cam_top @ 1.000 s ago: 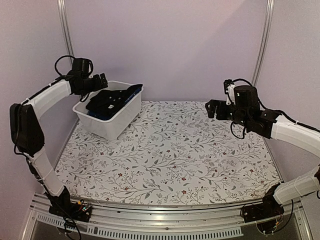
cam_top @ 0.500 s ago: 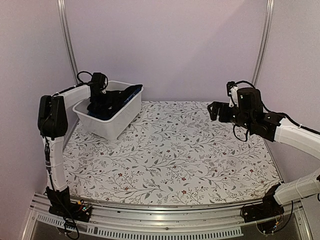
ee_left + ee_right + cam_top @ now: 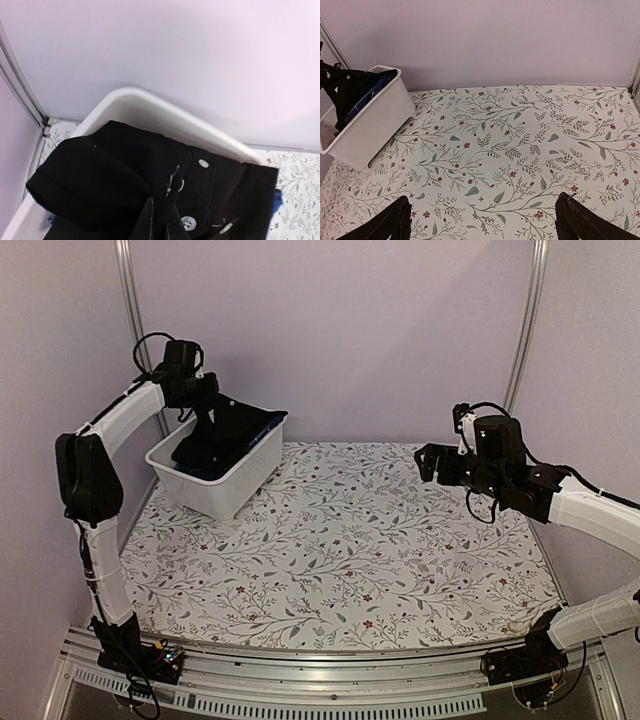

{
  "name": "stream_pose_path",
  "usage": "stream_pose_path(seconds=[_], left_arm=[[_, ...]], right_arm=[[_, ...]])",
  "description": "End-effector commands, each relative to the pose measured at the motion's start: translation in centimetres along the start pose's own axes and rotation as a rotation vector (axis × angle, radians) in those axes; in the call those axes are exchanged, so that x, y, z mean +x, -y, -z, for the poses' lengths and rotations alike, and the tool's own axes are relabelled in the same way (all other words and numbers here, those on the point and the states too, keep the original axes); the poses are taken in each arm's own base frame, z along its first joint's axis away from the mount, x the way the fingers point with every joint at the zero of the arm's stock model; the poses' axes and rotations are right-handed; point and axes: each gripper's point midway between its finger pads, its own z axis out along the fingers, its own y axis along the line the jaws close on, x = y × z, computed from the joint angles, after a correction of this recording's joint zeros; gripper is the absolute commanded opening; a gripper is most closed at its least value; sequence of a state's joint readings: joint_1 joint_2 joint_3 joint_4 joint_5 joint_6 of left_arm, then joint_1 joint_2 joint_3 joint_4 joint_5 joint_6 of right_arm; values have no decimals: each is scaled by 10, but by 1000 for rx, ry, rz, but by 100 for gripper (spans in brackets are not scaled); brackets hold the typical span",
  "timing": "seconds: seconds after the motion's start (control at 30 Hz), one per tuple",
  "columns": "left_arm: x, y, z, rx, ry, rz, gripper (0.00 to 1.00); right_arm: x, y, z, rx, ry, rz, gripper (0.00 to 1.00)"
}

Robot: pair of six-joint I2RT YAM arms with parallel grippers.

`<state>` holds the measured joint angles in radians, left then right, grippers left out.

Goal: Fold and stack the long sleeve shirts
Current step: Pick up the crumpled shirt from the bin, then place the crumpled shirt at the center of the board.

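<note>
The black long sleeve shirt [image 3: 218, 437] hangs partly out of the white tub [image 3: 222, 490] at the back left, pulled up into a peak. My left gripper [image 3: 207, 405] is shut on the top of that peak. In the left wrist view the fingertips [image 3: 150, 220] pinch a fold of the black shirt [image 3: 100, 175], whose pale buttons show. Beneath it in the tub lies the blue plaid shirt [image 3: 264, 429], only its edge visible. My right gripper [image 3: 424, 460] hovers open over the table at the right, its fingers [image 3: 395, 222] spread wide with nothing between them.
The flowered tablecloth [image 3: 350, 540] covers the table. The tub [image 3: 367, 132] stands by the left wall, close to the back wall. Metal posts rise at both back corners. The right arm's cables hang near its wrist [image 3: 490, 445].
My left gripper dipped into the tub, shut on the black shirt and rose, pulling the cloth up. The right arm shifted slightly at first and has since stayed still.
</note>
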<state>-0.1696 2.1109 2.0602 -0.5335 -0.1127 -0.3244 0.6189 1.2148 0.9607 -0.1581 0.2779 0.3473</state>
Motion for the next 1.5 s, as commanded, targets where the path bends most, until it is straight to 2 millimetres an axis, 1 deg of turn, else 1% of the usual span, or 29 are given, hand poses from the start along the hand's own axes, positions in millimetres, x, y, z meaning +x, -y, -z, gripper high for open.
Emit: stream_pose_path(seconds=[0.0, 0.07, 0.17, 0.23, 0.3, 0.43, 0.5, 0.53, 0.57, 0.63, 0.67, 0.7, 0.73, 0.8, 0.87, 1.0, 1.03, 1.07, 1.13, 1.17, 1.2, 1.27, 1.3, 1.4, 1.47], left_arm=[[-129, 69, 136, 205, 434, -66, 0], [-148, 104, 182, 299, 538, -112, 0], [-157, 162, 250, 431, 672, -209, 0], [-154, 199, 295, 530, 743, -252, 0], [-148, 231, 337, 625, 809, -280, 0], [-135, 280, 422, 778, 966, -318, 0], [-124, 300, 451, 831, 1010, -315, 0], [-121, 306, 454, 836, 1009, -303, 0], [-119, 312, 452, 832, 997, -289, 0], [-112, 319, 428, 797, 931, -248, 0], [-105, 321, 407, 764, 878, -229, 0], [-95, 322, 382, 716, 804, -213, 0], [-81, 326, 355, 697, 718, -203, 0], [-47, 334, 306, 695, 540, -177, 0], [-4, 340, 261, 700, 366, -165, 0], [82, 338, 181, 718, 52, -142, 0], [104, 335, 164, 733, -33, -132, 3], [123, 329, 145, 727, -106, -120, 15], [154, 315, 114, 692, -205, -118, 55], [163, 307, 103, 667, -224, -122, 71], [170, 299, 94, 643, -235, -126, 81], [178, 278, 74, 577, -247, -118, 97], [182, 265, 62, 542, -260, -109, 99], [193, 229, 27, 474, -305, -73, 100], [199, 205, 6, 428, -321, -54, 100]], right_arm=[[-5, 1, -2, 9, 5, 6, 99], [-8, 1, -3, 14, 11, 13, 99], [-15, 0, -2, 20, 25, 21, 99], [-20, 0, -2, 25, 36, 32, 99], [-25, -1, -1, 28, 48, 39, 99], [-37, -2, 3, 29, 74, 52, 99], [-42, -3, 6, 30, 84, 60, 99], [-44, -3, 8, 29, 90, 63, 99], [-46, -3, 10, 31, 94, 65, 99], [-48, -1, 13, 38, 99, 71, 99], [-48, 0, 15, 42, 98, 73, 99], [-47, 1, 15, 44, 94, 73, 99], [-45, 2, 16, 48, 90, 75, 99], [-38, 6, 15, 62, 72, 81, 99], [-31, 8, 13, 72, 53, 83, 99], [-11, 14, 3, 95, -8, 90, 99], [-7, 16, 0, 107, -23, 92, 99], [-2, 17, -4, 119, -45, 91, 99], [8, 18, -12, 133, -91, 96, 99], [12, 18, -15, 134, -108, 97, 99], [17, 17, -19, 131, -126, 98, 99], [25, 14, -23, 111, -155, 99, 99], [29, 12, -25, 100, -168, 100, 99], [42, 2, -30, 44, -216, 102, 99], [57, -9, -35, -9, -271, 110, 99]])
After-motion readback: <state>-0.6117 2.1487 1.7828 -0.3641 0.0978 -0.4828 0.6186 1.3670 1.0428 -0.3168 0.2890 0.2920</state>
